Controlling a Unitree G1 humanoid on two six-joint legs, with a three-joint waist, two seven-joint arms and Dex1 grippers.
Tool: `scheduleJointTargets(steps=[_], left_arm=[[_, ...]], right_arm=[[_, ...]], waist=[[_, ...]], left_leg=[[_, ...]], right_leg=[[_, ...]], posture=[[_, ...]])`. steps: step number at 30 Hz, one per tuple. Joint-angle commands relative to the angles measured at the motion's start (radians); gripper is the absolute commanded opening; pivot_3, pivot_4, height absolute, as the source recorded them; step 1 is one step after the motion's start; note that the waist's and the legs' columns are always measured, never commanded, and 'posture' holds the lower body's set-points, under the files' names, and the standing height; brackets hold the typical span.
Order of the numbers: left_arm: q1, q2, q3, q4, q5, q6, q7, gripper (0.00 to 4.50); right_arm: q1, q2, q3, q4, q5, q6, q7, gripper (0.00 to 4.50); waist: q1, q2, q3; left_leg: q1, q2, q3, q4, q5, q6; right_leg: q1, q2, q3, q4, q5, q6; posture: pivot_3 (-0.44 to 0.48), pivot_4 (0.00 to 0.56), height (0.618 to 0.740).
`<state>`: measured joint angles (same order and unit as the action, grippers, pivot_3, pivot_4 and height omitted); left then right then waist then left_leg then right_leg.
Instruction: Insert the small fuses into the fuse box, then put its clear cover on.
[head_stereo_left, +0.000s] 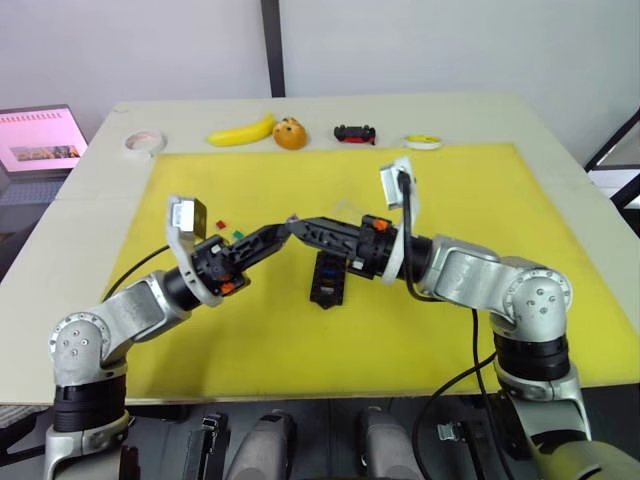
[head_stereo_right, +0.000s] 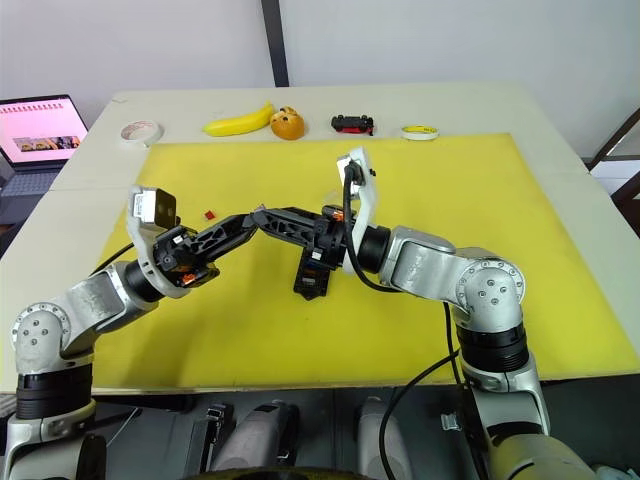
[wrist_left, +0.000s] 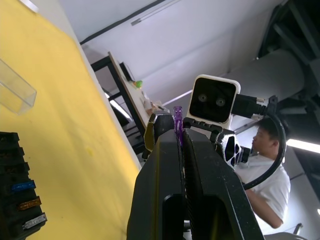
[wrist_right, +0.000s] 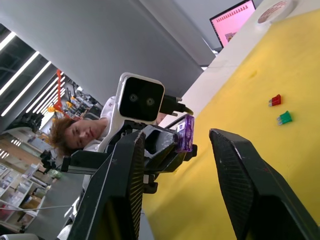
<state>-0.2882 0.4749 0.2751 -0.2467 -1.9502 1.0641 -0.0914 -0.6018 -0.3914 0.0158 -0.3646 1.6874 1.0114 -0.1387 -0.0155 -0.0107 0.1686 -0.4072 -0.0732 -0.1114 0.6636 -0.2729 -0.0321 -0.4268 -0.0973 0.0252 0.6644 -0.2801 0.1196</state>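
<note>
left tool (wrist_left: 178, 131) pinches purple fuse (wrist_right: 185, 133); right tool (wrist_right: 175, 150) agape beside.

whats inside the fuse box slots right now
In the left wrist view the fuse box holds three fuses: blue, orange-brown and grey. The slots above them look empty. The rest of the box runs past the picture's edge, and the grippers cover much of it from the head.

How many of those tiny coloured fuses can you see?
6: a purple fuse pinched in the left claw; red and green on the yellow mat; blue, orange-brown and grey in the fuse box. Others may be hidden.
</note>
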Motion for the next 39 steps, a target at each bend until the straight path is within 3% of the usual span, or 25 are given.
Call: scheduleJointTargets(steps=[1,2,3,11,14,18,21,26,29,30,35,39], left_arm=[[-0.019,0.009,0.000,-0.017,-0.022,-0.003,-0.019,0.00],[-0.019,0.009,-0.001,-0.017,-0.022,-0.003,-0.020,0.00],[-0.019,0.009,-0.003,-0.018,-0.022,-0.004,-0.020,0.00],[-0.007,0.037,-0.015,-0.014,-0.022,0.002,-0.011,0.00],[0.016,0.084,-0.003,-0.023,-0.022,0.004,-0.021,0.99],[0.102,0.158,0.067,-0.054,-0.022,-0.021,-0.017,3.15],[0.218,0.201,0.160,-0.133,-0.022,-0.069,0.002,4.44],[0.394,0.262,0.298,-0.270,-0.022,-0.136,-0.005,4.44],[0.446,0.359,0.374,-0.323,-0.007,-0.135,-0.018,4.44],[0.427,0.399,0.374,-0.332,0.051,-0.130,-0.044,4.44],[0.310,0.556,0.247,-0.367,0.402,-0.137,-0.284,4.44],[0.169,0.560,0.078,-0.317,0.609,-0.204,-0.490,4.44]], right_arm=[[-0.024,-0.007,-0.005,-0.011,0.031,-0.022,0.013,0.73],[-0.025,-0.008,-0.004,-0.010,0.034,-0.024,0.012,0.17],[-0.025,-0.010,-0.003,-0.011,0.037,-0.026,0.012,0.03],[-0.024,-0.029,0.002,-0.009,0.070,-0.030,0.017,0.03],[-0.030,-0.048,0.001,0.001,0.103,-0.021,0.028,0.00],[-0.033,-0.096,0.009,0.011,0.142,0.006,0.066,0.00],[-0.042,-0.132,0.012,0.027,0.152,0.028,0.112,0.00],[-0.075,-0.177,0.012,0.061,0.119,0.063,0.206,0.00],[-0.103,-0.217,0.015,0.073,0.031,0.098,0.302,0.00],[-0.113,-0.236,0.016,0.072,-0.009,0.110,0.342,0.00],[-0.162,-0.309,0.041,0.055,-0.209,0.132,0.518,0.00],[-0.194,-0.356,0.092,0.029,-0.384,0.123,0.638,0.00]], waist=[[0.000,0.000,0.000],[0.000,0.000,0.000],[0.000,0.000,0.000],[0.000,0.000,0.000],[-0.001,0.000,0.000],[-0.003,0.000,0.000],[-0.005,0.001,0.000],[0.002,0.001,0.001],[0.005,0.001,0.001],[0.006,0.001,0.001],[0.002,0.002,0.001],[0.000,0.003,0.002]], left_leg=[[0.000,0.000,0.000,0.000,0.000,0.000],[0.000,0.000,0.000,0.000,0.000,0.000],[0.000,0.000,0.000,0.000,0.000,0.000],[0.000,0.000,0.000,0.000,-0.001,0.001],[0.000,0.000,0.000,0.000,-0.002,0.003],[0.000,0.000,0.000,0.000,-0.003,0.005],[0.000,0.001,0.000,-0.001,-0.003,0.006],[0.000,0.001,0.000,-0.001,-0.003,0.006],[0.000,0.001,0.000,-0.001,-0.004,0.006],[0.000,0.001,0.000,-0.001,-0.004,0.006],[0.000,0.001,0.002,-0.002,-0.004,0.008],[0.000,0.001,0.003,-0.004,-0.005,0.008]], right_leg=[[0.000,0.000,0.000,0.000,0.000,0.000],[0.000,0.000,0.000,0.000,0.000,0.000],[0.000,0.000,0.000,0.000,0.000,0.000],[0.000,0.000,0.000,0.000,0.000,0.000],[0.000,0.000,0.000,0.000,0.000,0.000],[0.000,0.000,0.000,-0.001,0.000,0.000],[0.000,0.000,0.000,-0.001,0.000,0.000],[0.001,-0.001,0.000,-0.003,0.000,0.000],[0.002,-0.001,0.000,-0.004,0.000,-0.001],[0.002,-0.001,0.000,-0.005,0.000,-0.001],[0.003,0.000,-0.001,-0.007,0.000,-0.001],[0.001,0.000,0.000,-0.009,0.000,-0.001]], posture=[[0.000,0.150,0.740],[0.000,0.150,0.740],[0.000,0.150,0.740],[0.000,0.150,0.740],[0.000,0.150,0.740],[0.000,0.150,0.740],[0.000,0.150,0.740],[0.000,0.150,0.740],[0.000,0.150,0.740],[0.000,0.150,0.740],[0.000,0.150,0.740],[0.000,0.150,0.740]])
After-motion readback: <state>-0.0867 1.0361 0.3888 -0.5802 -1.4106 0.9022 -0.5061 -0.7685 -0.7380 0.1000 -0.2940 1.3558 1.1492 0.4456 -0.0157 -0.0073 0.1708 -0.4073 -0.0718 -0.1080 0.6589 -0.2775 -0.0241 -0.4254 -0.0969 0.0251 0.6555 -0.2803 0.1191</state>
